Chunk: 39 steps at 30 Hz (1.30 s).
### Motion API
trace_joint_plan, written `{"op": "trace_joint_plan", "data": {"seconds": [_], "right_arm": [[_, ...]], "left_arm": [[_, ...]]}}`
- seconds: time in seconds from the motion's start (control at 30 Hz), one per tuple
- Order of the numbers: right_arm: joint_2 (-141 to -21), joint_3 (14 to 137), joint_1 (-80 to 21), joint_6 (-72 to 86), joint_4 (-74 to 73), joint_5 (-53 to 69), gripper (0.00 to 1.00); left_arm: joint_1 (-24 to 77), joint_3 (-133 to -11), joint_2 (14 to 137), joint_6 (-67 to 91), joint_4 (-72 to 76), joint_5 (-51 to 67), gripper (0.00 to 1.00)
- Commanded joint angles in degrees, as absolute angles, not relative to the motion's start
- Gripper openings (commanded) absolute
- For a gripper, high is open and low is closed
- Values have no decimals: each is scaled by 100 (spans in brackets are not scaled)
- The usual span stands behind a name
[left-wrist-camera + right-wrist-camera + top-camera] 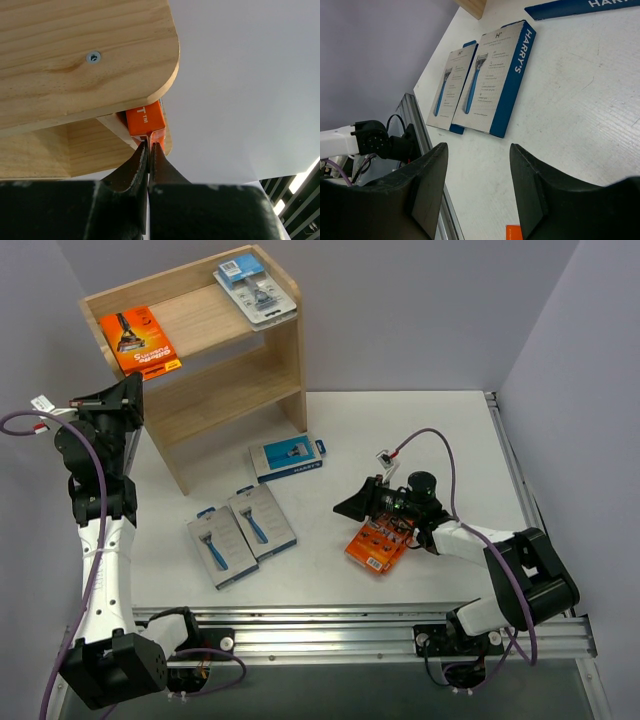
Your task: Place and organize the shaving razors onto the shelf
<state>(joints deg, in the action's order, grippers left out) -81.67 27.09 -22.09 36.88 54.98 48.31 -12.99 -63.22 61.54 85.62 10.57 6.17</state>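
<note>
**Left arm has the shelf pack by its flap; right arm is over the table pack**

Left gripper (150, 144) is pressed together, pinching the thin end flap of the orange shelf pack (145, 119). That pack lies flat at the left end of the top tier of the shelf (215, 315), with its near end overhanging the edge toward the gripper. A clear blister pack (256, 290) sits on the same tier at the right end.

Right gripper (477, 147) is spread with nothing between the fingers; bare table (580, 100) shows in the gap. The orange table pack (380, 545) lies just under it, near right. The grey packs (222, 548) lie side by side to its left, well apart from it. A blue pack (288, 457) is farther back, near the shelf foot.

Handling, my read: light flat cardboard, stiff across the face, slick print. It lies flush on the table, so there's no purchase on the faces. Grip across the thin dimension at a long edge or the tab end. A flap-only hold may bend or let the pack swing.
</note>
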Motion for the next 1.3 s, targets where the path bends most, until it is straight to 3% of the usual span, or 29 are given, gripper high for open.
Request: {"op": "trace_joint_plan", "data": {"seconds": [0.0,0.93,1.27], "right_arm": [[-8227,2909,-2171,3586,5660,4966,48],[-8358,2953,-2171,3568,5643,4957,47],[-8323,2918,-2171,3560,5625,4957,47]], "left_arm": [[-1424,-6372,6126,8481,1494,396,2],[-1644,-6153,6038,8605,1748,62,2],[-1644,-6091,6003,8446,1942,70,40]]}}
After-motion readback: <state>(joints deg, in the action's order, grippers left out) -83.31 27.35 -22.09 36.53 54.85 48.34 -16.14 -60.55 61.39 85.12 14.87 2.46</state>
